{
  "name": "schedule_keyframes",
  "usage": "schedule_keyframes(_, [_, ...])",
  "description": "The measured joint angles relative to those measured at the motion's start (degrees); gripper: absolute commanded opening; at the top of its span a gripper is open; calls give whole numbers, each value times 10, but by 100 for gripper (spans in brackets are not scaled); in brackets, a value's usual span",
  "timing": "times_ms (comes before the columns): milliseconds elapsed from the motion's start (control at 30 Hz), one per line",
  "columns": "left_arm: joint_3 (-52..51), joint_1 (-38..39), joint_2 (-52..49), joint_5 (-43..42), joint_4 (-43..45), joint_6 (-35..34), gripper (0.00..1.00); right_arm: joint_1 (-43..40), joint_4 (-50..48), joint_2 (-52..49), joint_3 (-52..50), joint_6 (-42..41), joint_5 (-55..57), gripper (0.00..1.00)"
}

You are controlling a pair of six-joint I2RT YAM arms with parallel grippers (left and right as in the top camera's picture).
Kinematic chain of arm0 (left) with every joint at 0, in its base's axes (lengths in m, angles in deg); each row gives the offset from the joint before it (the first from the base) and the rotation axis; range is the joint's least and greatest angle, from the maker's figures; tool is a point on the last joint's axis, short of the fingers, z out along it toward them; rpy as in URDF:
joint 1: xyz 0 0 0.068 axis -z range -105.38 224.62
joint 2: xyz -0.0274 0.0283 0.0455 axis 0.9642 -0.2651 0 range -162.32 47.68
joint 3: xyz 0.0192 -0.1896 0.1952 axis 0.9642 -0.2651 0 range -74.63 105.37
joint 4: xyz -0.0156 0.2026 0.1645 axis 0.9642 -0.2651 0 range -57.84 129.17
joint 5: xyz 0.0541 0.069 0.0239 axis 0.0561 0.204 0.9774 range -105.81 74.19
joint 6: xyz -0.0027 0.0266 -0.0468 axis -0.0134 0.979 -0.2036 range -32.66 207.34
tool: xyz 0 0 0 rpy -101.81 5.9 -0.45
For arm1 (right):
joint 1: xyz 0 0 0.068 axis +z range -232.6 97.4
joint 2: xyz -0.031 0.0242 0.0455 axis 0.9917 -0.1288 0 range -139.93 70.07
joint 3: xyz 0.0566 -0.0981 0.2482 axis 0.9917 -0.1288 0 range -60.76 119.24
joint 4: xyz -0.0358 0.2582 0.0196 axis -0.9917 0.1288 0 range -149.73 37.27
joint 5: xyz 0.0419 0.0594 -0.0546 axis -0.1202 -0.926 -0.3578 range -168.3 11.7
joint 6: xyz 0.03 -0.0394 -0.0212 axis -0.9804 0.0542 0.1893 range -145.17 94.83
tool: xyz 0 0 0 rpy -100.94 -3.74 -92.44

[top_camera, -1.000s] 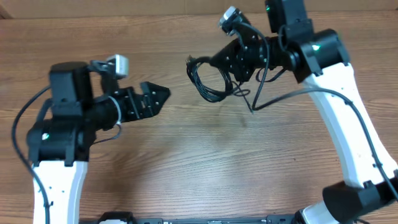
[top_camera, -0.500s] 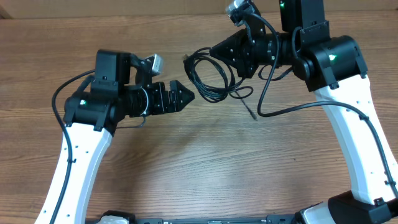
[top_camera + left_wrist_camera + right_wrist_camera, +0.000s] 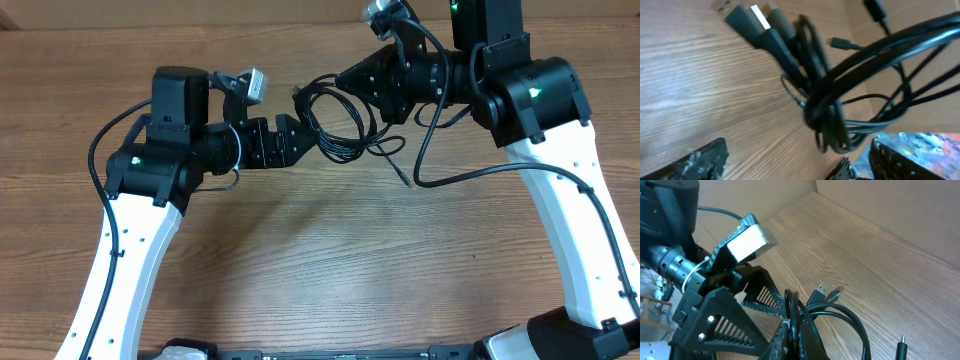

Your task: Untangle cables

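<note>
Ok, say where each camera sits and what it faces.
Overhead: above the table, looking straight down; left pincer and right pincer meet at the cables.
Left wrist: on the left arm, looking past its own spread fingers at the cables.
Right wrist: on the right arm, looking along the gripped cables at the left pincer.
Shared: both wrist views show the flat plug.

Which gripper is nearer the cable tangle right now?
Right. The right gripper has its jaws shut on the cables, at the tangle's top edge. The left gripper is at the loop's left edge, jaws open, not gripping.
</note>
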Motion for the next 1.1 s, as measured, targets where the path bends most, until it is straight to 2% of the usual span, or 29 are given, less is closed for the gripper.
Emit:
schedule_keyframes(100, [0,0,0,-11,9,-3,50,0,-9,0,0,-9,-7,4])
schedule_keyframes(133, [0,1,0,-13,12,0,46,0,-14,0,0,-16,-14,4])
schedule_keyframes(200, [0,1,0,-17,14,0,45,0,-24,0,0,-26,-21,4])
schedule_keyframes(467, [0,1,0,-21,17,1,52,12,-40,0,0,-45,-30,4])
schedule_keyframes(600, [0,1,0,-21,23,1,52,39,-57,0,0,-47,-32,4])
schedule_keyframes(667, [0,1,0,-21,23,0,45,50,-63,0,0,-50,-33,4])
schedule_keyframes(700, [0,1,0,-21,23,-2,38,54,-65,0,0,-52,-35,4])
schedule_keyframes(733, [0,1,0,-22,24,-7,21,57,-66,0,0,-55,-36,4])
schedule_keyframes(767, [0,1,0,-22,25,-6,9,58,-66,0,0,-57,-37,4])
schedule_keyframes(800, [0,1,0,-22,25,-9,4,59,-66,0,0,-60,-37,4])
schedule_keyframes(1100, [0,1,0,-21,23,-12,4,60,-66,0,0,-64,10,4])
